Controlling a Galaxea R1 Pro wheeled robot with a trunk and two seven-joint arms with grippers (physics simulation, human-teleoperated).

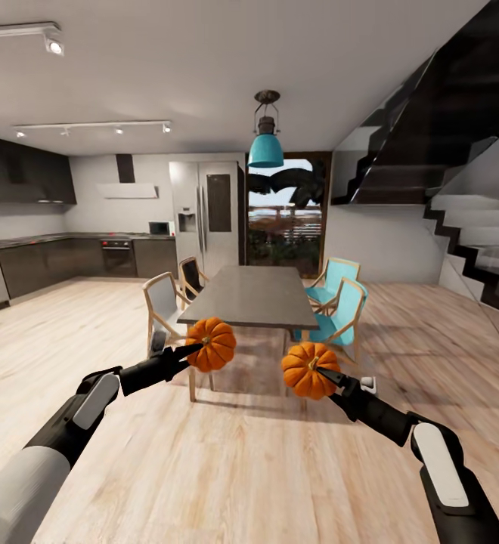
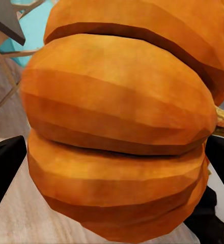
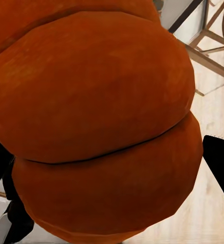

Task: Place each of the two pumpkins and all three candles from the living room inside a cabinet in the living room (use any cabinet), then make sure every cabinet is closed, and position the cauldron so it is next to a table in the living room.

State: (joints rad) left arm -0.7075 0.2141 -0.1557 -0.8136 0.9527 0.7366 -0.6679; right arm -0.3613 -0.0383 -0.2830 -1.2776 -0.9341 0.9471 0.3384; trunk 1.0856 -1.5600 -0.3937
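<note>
With the left gripper and right gripper each clamped on a pumpkin at lower centre, either could slip free in transit or strike the dining table just beyond.

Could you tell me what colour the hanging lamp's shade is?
Teal; the lamp shade shows best in the head view.

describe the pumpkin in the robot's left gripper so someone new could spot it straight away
Start at the long grey dining table in the middle of the room, with pale wooden chairs on one side and teal ones on the other. In front of its near end two orange pumpkins hang in the air on black arms. The left pumpkin is the one nearer the pale chairs, held slightly higher than the right pumpkin.
</note>
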